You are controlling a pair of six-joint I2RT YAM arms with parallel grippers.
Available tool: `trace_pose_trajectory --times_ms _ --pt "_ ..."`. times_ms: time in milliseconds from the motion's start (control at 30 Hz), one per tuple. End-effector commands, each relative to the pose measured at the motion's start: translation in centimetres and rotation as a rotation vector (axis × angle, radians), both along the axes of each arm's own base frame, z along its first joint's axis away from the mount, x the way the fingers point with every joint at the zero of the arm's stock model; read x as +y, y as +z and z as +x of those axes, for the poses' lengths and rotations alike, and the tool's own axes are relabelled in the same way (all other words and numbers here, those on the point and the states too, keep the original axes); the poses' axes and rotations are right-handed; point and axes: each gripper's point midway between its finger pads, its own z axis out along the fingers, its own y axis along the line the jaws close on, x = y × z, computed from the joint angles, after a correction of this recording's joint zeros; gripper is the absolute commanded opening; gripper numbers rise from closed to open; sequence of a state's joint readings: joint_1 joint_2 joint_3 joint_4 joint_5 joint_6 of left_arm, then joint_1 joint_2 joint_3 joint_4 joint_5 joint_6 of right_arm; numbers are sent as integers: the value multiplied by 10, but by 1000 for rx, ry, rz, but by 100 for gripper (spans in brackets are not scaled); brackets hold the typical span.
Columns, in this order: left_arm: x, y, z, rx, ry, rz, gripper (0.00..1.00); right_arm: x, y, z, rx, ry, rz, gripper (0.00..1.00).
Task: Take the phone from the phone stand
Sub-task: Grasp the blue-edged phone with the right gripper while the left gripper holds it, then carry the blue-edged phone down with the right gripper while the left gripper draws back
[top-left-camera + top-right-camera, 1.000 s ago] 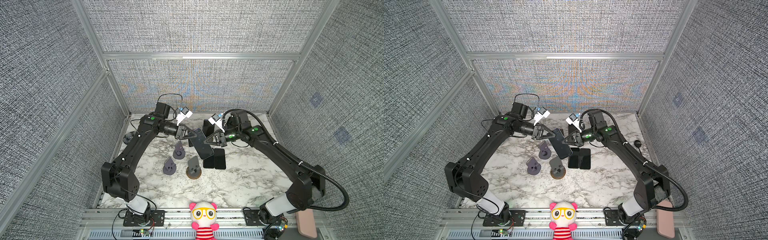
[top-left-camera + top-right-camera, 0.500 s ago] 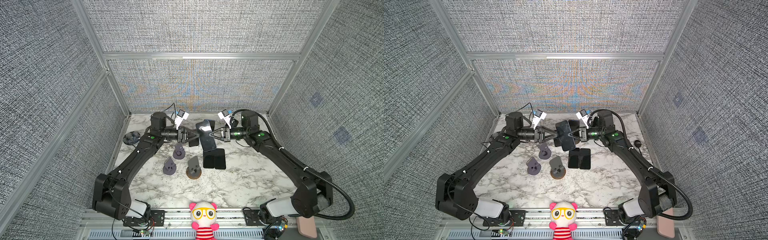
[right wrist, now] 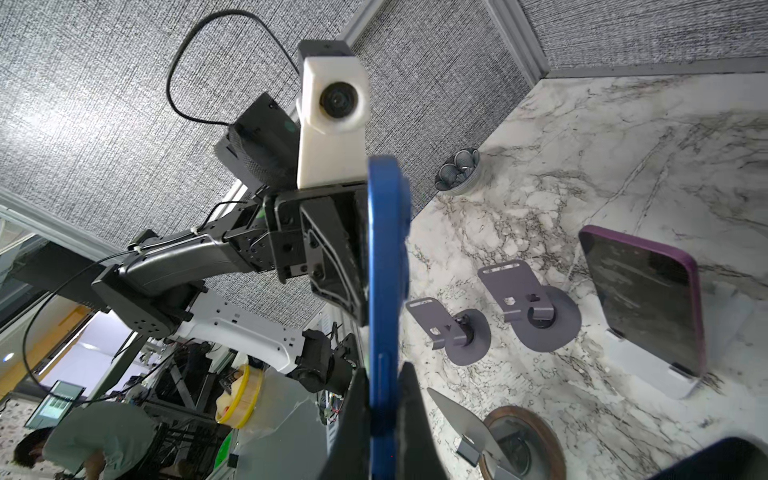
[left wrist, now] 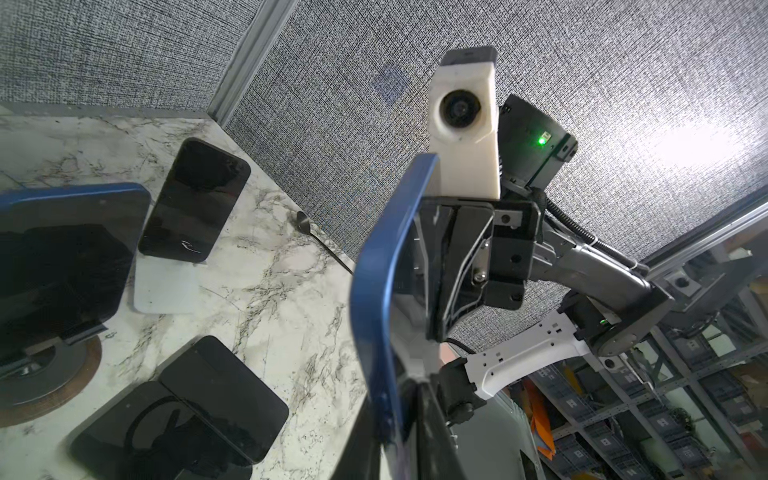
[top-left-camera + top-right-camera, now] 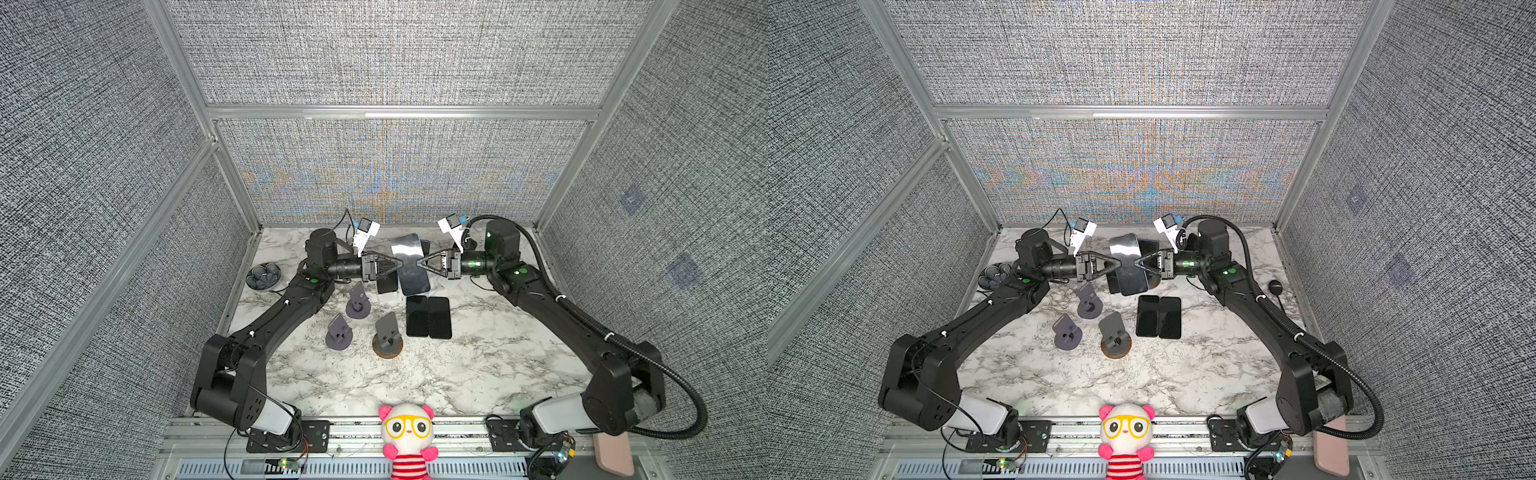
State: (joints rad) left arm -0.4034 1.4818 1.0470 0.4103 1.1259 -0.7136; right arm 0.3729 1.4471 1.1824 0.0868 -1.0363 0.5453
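Note:
The phone, blue-edged with a dark glossy face, hangs in the air over the back middle of the marble table, clear of every stand. My left gripper is shut on its left edge and my right gripper on its right edge. Each wrist view shows the blue edge pinched between that arm's fingers, the left gripper and the right gripper. The phone stand, on a brown-rimmed round base, stands empty in front.
Two more empty grey stands sit left of it. Two black phones lie flat at centre. A purple phone and a black one lean on white stands under the grippers. Grey bowl at back left, plush toy at the front edge.
The phone has risen and moved back from just above the stands to the back middle. My left gripper opened off it, then shut again on its left edge; the right stayed shut on it.

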Motion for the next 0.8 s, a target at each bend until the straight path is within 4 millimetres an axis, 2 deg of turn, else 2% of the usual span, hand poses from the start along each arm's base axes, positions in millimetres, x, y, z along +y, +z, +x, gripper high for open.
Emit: trace_pose_trajectory --times_ms 0,67,100,167,267,300,467,567,633,700,767 --pt "-2 10 -1 -66 -14 -26 5 3 2 3 2 -10 11 0" --pt "-2 11 0 -67 -11 -27 2 3 -1 3 17 -5 11 3" --pt "-3 12 0 -71 -10 -28 0 4 -4 3 30 2 9 12" --pt "-3 12 0 -70 -8 -27 0 5 -7 1 50 17 7 21" --pt "-3 11 2 -67 -5 -23 0 6 -12 -1 70 27 -2 25" --pt "-4 9 3 -64 -6 -21 0 7 -15 -2 78 30 -5 24" --pt "-5 7 4 -60 -8 -19 0 5 -15 -3 63 18 -21 7" --pt "-4 6 4 -63 -6 -11 1 2 -13 -3 54 5 -33 2" --pt "-4 7 3 -67 -4 -3 13 -1 -13 -4 56 -5 -49 0" --pt "-3 7 1 -70 -1 9 32 -9 -14 -5 59 -29 -80 0" --pt "-1 7 0 -77 6 23 47 -20 -19 -6 79 -52 -118 0"
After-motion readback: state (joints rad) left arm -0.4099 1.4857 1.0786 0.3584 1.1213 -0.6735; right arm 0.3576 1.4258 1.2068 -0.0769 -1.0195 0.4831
